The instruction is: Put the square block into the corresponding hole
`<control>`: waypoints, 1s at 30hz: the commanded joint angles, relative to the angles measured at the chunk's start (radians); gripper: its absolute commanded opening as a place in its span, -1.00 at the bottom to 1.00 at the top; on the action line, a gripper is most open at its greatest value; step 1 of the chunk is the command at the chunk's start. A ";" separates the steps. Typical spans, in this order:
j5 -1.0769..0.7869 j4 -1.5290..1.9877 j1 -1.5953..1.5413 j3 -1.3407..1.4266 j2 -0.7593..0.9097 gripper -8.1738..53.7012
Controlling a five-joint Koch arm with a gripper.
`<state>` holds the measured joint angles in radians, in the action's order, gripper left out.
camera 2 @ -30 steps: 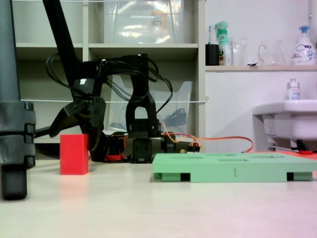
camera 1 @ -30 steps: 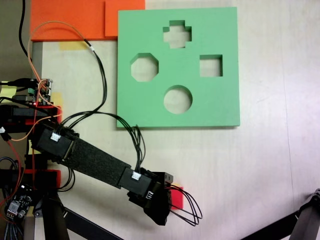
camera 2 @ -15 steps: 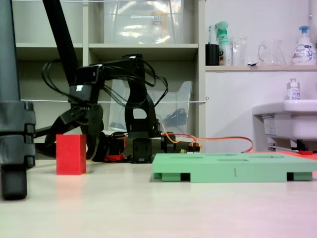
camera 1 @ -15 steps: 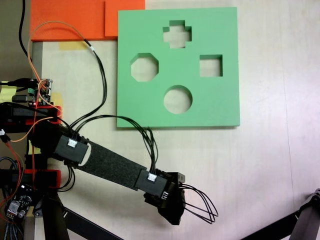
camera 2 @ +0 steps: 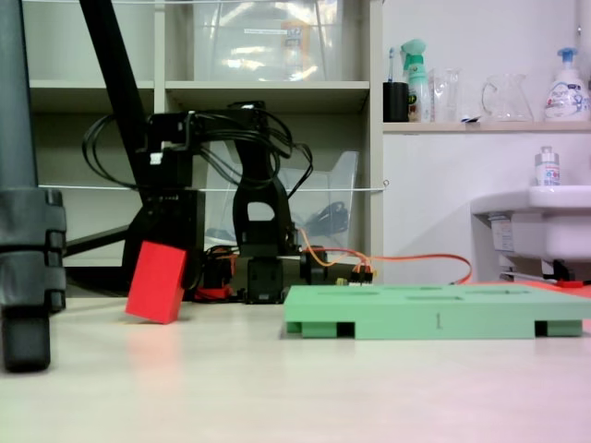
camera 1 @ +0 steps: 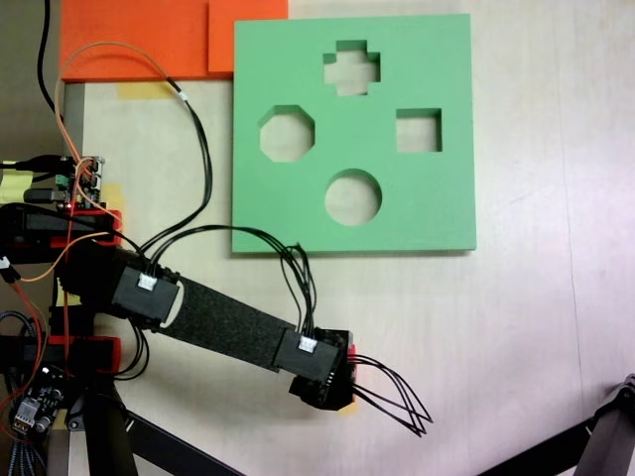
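In the side fixed view, the small bright red foam cube (camera 2: 156, 282) sits tilted, one lower edge on the table, well left of the flat green foam board (camera 2: 434, 309). The black gripper (camera 2: 166, 242) points straight down, its jaws closed on the cube. The board's square cutout (camera 1: 419, 130) is open.

1. My gripper (camera 2: 171, 245) has swung down from its slanted pose and now points straight down over the square block (camera 2: 156, 281).
2. The block was sitting flat; now it's tipped, one bottom edge lifted.
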<state>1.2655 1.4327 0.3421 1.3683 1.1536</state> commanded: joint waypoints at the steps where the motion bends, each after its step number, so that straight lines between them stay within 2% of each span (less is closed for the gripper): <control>1: 0.012 0.069 -0.002 0.037 -0.008 0.24; 3: 0.008 0.067 -0.009 0.034 -0.009 0.22; 6: -0.023 0.067 -0.017 0.035 -0.006 0.02; 8: -0.023 0.067 -0.021 0.031 0.015 -0.01; 9: -0.018 0.067 -0.026 0.031 0.041 -0.01; 14: 0.002 0.143 -0.057 0.017 0.225 -0.27; 18: 0.040 0.193 -0.126 -0.025 0.325 -0.27; 24: 0.311 0.186 -0.341 -0.179 0.347 -0.27; 30: 0.686 0.183 -0.601 -0.555 0.101 -0.27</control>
<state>1.8530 1.6015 -0.2071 0.8912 1.2747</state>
